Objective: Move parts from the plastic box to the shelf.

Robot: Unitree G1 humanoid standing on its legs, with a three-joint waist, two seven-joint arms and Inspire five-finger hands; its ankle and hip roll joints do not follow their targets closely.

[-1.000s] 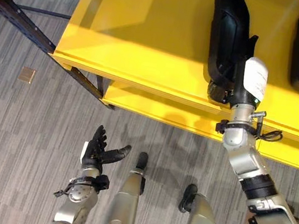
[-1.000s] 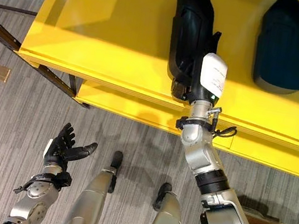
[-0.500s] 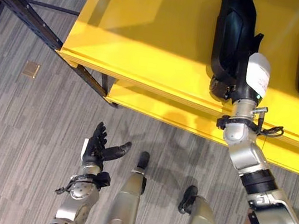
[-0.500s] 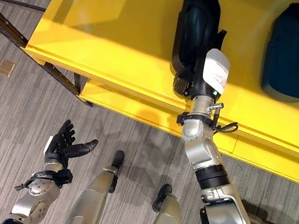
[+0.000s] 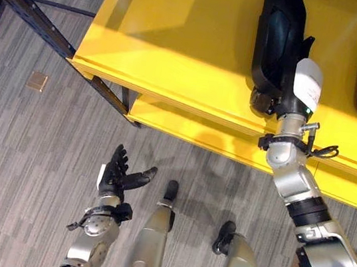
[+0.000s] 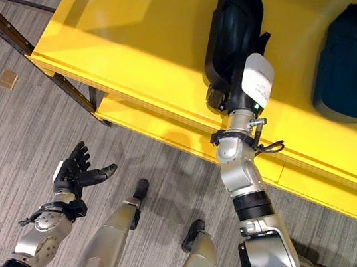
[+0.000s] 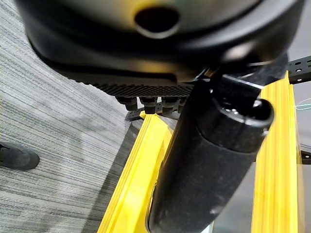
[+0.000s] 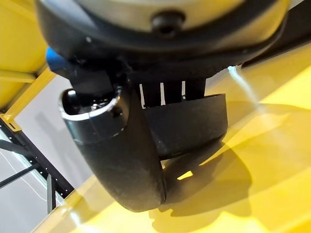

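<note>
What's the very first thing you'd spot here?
The big bright yellow shelf grabs the eye first. Two black parts lie on it: one part with the right robot hand at its near end, and a second part further right. The left robot hand hangs open over the grey floor.

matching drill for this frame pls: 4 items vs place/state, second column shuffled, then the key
Items:
1. left hand
2. right hand
3. second black part
4. small tan square

Places/states:
A. lies on the grey floor, off to the robot's left of the yellow shelf
B. on the shelf, at the near end of a black part
C. lies alone further right on the shelf
D. open, palm inward, low over the floor

Pairs: 1-D, 2-B, 3-C, 4-A
</note>
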